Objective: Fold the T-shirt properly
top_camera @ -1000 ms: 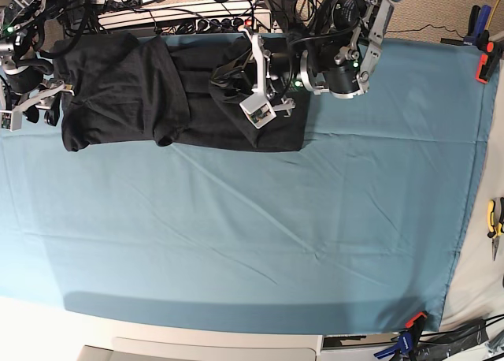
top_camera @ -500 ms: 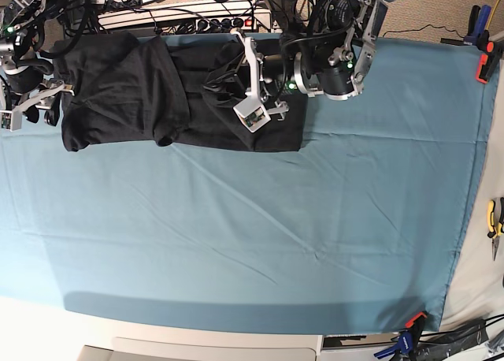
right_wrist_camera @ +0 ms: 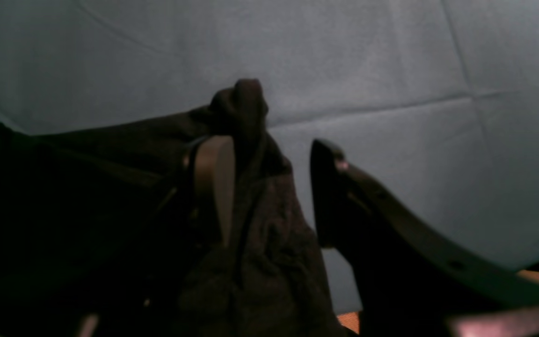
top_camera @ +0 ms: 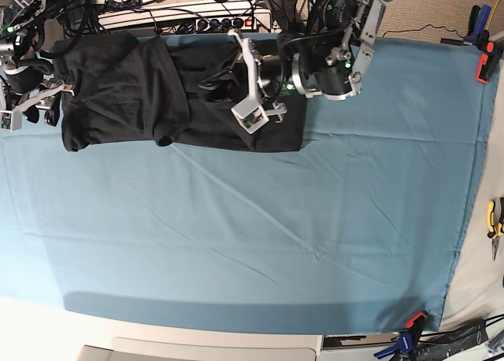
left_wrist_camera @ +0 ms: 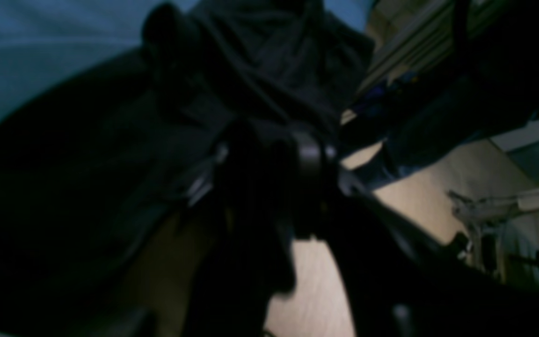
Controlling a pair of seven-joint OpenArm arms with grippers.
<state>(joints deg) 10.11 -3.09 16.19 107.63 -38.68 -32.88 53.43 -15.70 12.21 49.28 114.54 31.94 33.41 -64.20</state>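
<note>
At the left of the base view the right gripper sits beside the left end of the large black short-sleeved cloth T-shirt, over the teal table cloth. In the right wrist view its two fingers stand apart with a clear gap between them; a bunched fold of the shirt lies against the left finger and partly in the gap, but the far finger is off it, so the jaws are spread and not clamped.

To the right, the left gripper reaches over the middle of the shirt, which lies folded in a band along the far edge of the table cloth. The left wrist view is dark and blurred: raised black fabric is gathered at the fingertips, and the jaws are partly open and opening.
</note>
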